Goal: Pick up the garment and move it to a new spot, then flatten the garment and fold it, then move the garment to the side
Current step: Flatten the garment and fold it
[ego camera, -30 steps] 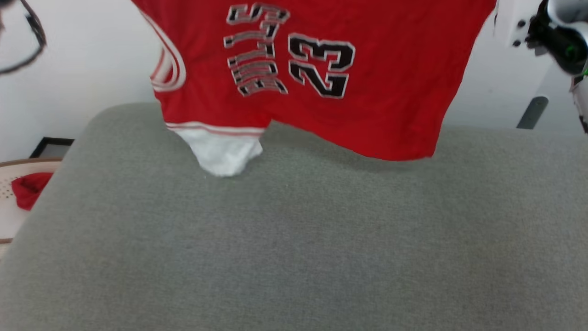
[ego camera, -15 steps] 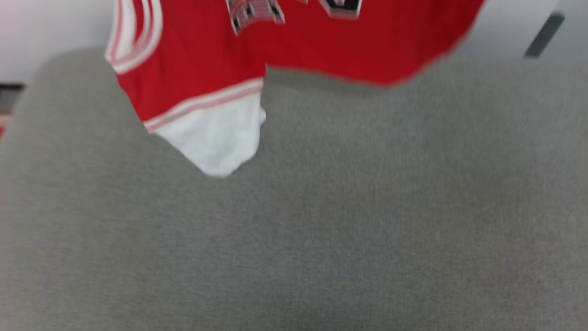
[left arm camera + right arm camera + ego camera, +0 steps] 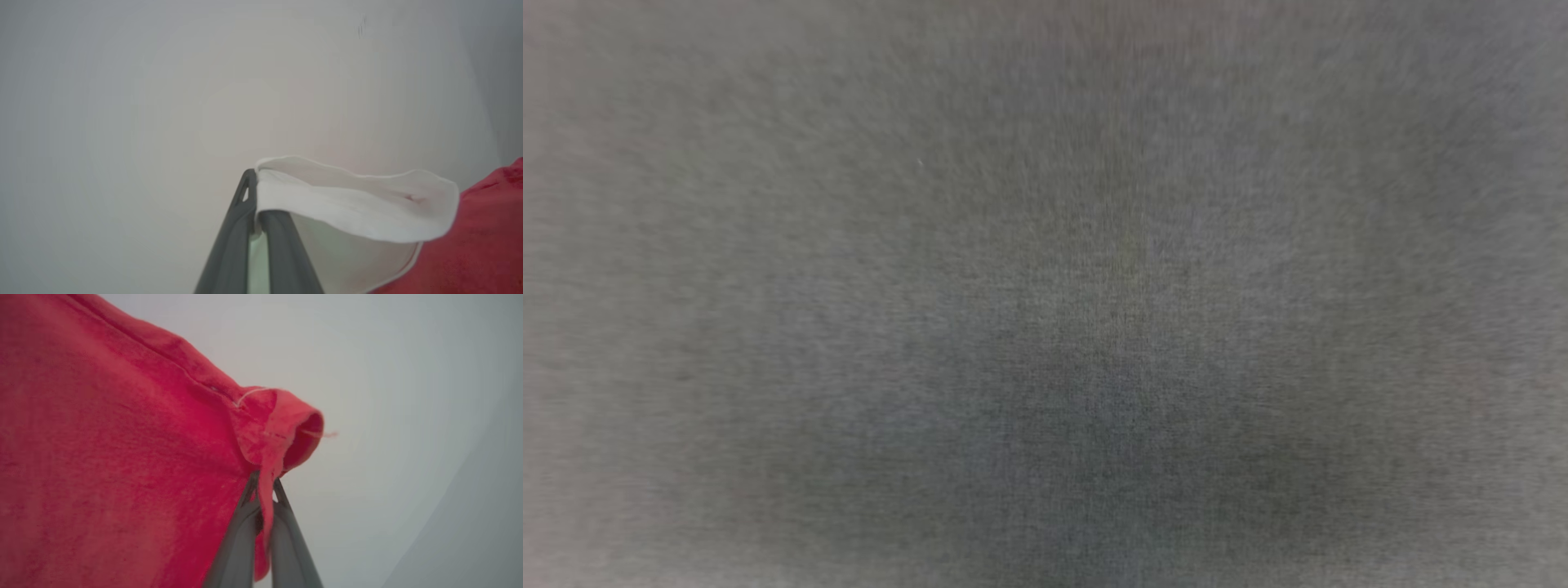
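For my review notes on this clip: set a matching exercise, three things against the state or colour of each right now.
Things:
1. left gripper
2. right gripper
3. surface

States:
A. grey, blurred
B. shut on the garment at its red edge
C. shut on the garment's white sleeve

Pairs: 1-C, 2-B, 3-A

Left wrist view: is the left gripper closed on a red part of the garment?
No, the left gripper pinches the garment by its white sleeve edge.
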